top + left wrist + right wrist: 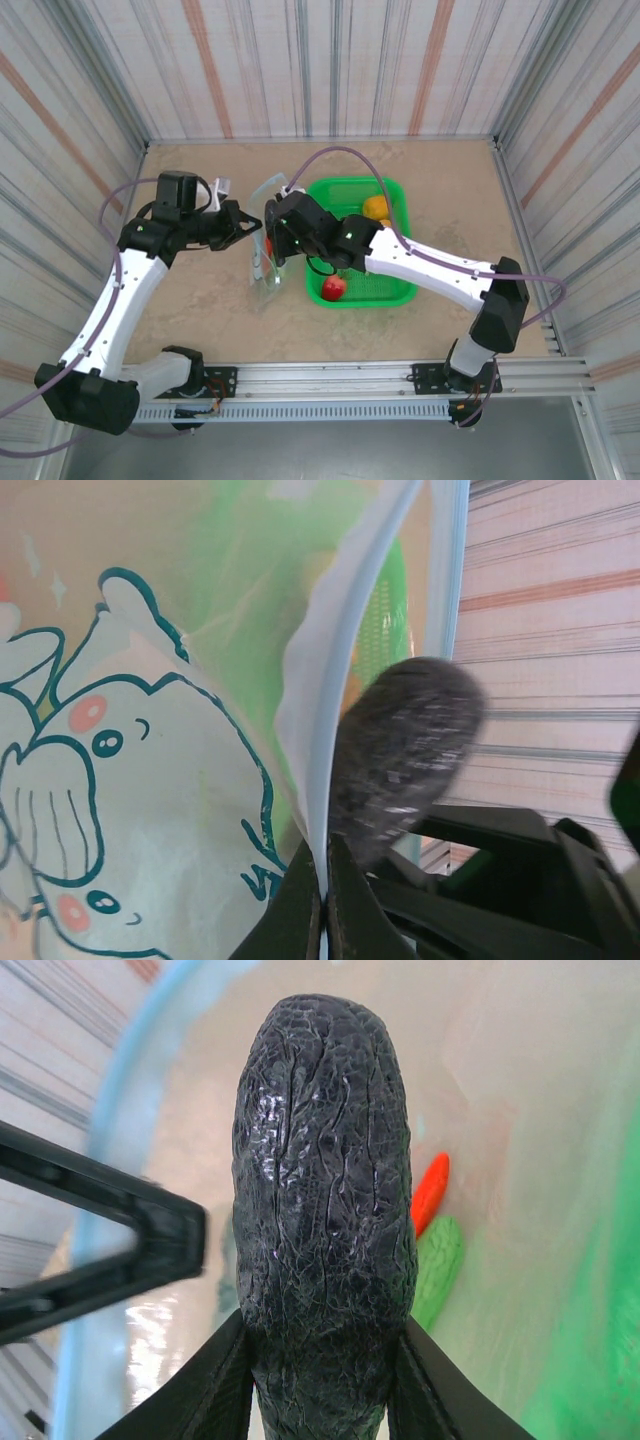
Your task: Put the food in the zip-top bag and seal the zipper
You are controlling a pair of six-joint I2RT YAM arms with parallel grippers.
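I am pinching the zipper (pixel 328 740) of the zip-top bag (pixel 150 780) with my left tool (pixel 322 885). Its jaws are fully closed on the pale blue strip, which is running up and away from the fingertips. The bag's clear wall, printed with a cartoon animal, is spreading out to the left of this tool.

My right tool (pixel 320 1400) is gripping the dark eggplant (pixel 320 1210) by its lower end. The jaws are partly open, pressing against both of its sides, and the eggplant is standing straight out ahead of the fingers (pixel 215 1385). It is pointing into the bag's mouth, with the blue strip curving past on the left of this tool. One black finger of my left tool is showing just beside the eggplant there. Beyond the eggplant and to its right, the red-orange carrot (pixel 430 1192) and the green cucumber (pixel 437 1265) are lying inside the bag, touching each other.

From above, both tools are meeting at the bag's mouth, the left tool (pixel 243 226) just beside the right tool (pixel 272 218), and the bag is hanging down from them toward the bench (pixel 450 200). Behind my right tool the green basket (pixel 345 183) is sitting on the bench. It is holding a red fruit (pixel 333 288) at its near edge and an orange fruit (pixel 375 207) near its far side.
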